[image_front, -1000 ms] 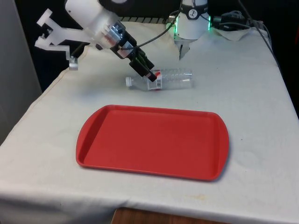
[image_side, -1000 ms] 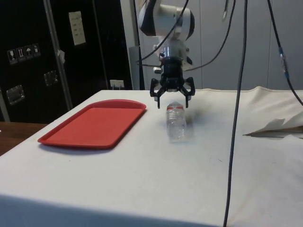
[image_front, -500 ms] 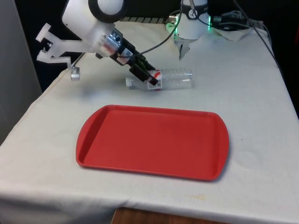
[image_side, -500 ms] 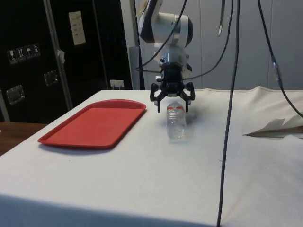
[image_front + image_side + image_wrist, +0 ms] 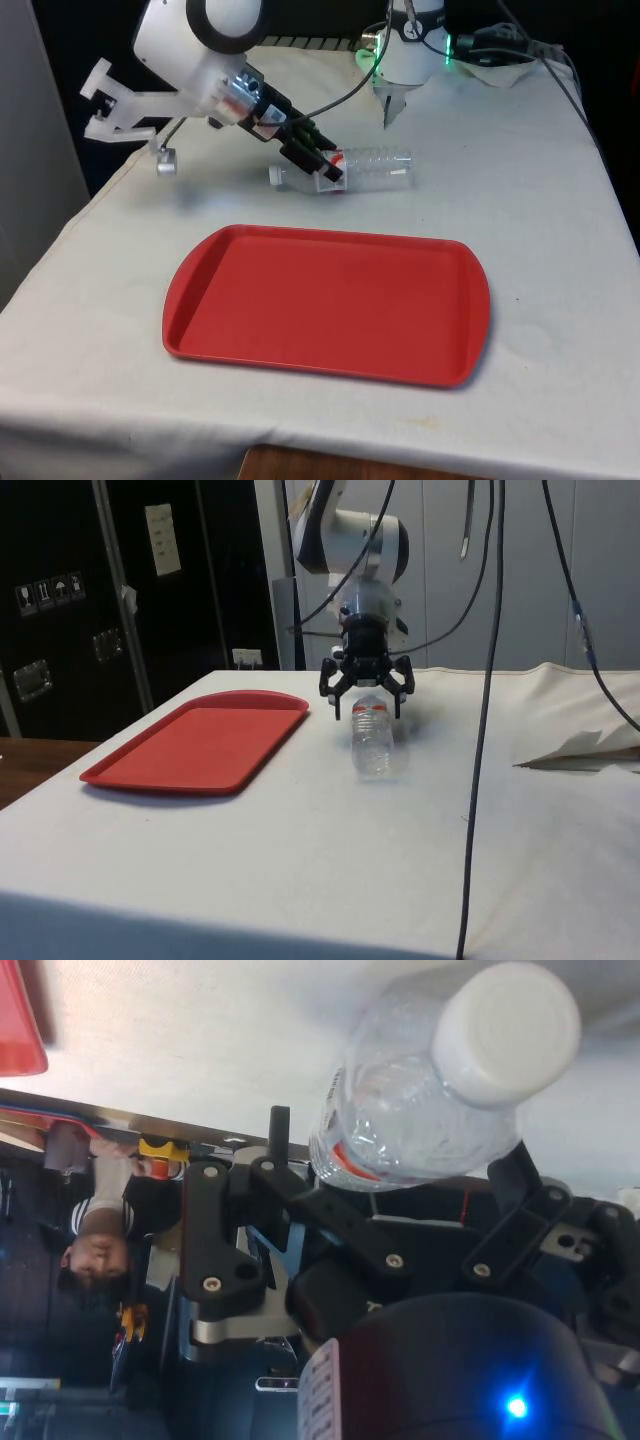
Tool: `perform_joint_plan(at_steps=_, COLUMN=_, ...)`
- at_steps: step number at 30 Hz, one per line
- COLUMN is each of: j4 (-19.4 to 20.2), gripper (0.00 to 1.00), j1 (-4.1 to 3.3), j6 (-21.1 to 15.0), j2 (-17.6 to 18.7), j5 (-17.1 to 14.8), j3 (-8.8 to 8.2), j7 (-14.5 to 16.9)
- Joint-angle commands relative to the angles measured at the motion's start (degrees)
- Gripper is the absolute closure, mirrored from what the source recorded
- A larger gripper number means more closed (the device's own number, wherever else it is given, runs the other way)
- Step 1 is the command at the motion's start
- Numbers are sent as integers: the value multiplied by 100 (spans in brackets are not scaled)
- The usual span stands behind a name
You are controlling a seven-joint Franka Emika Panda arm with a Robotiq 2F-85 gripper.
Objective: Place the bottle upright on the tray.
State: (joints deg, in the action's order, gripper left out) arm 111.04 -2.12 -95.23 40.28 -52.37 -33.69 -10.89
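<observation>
A clear plastic bottle [image 5: 372, 167] with a white cap and a red band lies on its side on the white cloth, just beyond the red tray [image 5: 200, 290]. My gripper [image 5: 327, 171] is open and tilted down over the bottle's shoulder near the cap end, a finger on either side. In the side view the gripper [image 5: 365, 695] straddles the bottle [image 5: 372, 745], with the tray [image 5: 120, 773] to its left holding nothing. In the wrist view the bottle [image 5: 420, 1110] sits between the fingers, cap [image 5: 505, 1030] pointing toward the camera.
Black cables [image 5: 488, 680] hang down beside the bottle in the side view. A fold of cloth [image 5: 585, 747] lies at the right. A person [image 5: 100, 1245] is seen in the wrist view beyond the table edge.
The gripper has sunk a little further along and around the bottle, and the arm has leaned lower. The bottle and tray have not moved.
</observation>
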Motion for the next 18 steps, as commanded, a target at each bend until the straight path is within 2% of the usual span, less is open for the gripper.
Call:
perform_joint_plan(at_steps=1, j4=-34, gripper=0, j1=29, j6=46, j2=34, j5=-29, j3=23, j7=17)
perform_joint_plan(at_steps=7, j4=-57, gripper=0, j1=40, j6=63, j2=115, j5=-69, j3=40, j7=57)
perform_joint_plan(at_steps=8, j4=-11, gripper=0, j1=0, j6=23, j2=92, j5=-40, j3=6, j7=52)
perform_joint_plan(at_steps=9, j4=-69, gripper=0, j1=40, j6=69, j2=138, j5=-74, j3=34, j7=69)
perform_joint_plan(at_steps=16, j4=-86, gripper=0, j1=40, j6=86, j2=160, j5=-63, j3=11, j7=74)
perform_joint_plan(at_steps=17, j4=-57, gripper=0, j1=6, j6=46, j2=143, j5=-52, j3=0, j7=69)
perform_joint_plan(at_steps=18, j4=-92, gripper=0, j1=40, j6=86, j2=160, j5=-63, j3=11, j7=80)
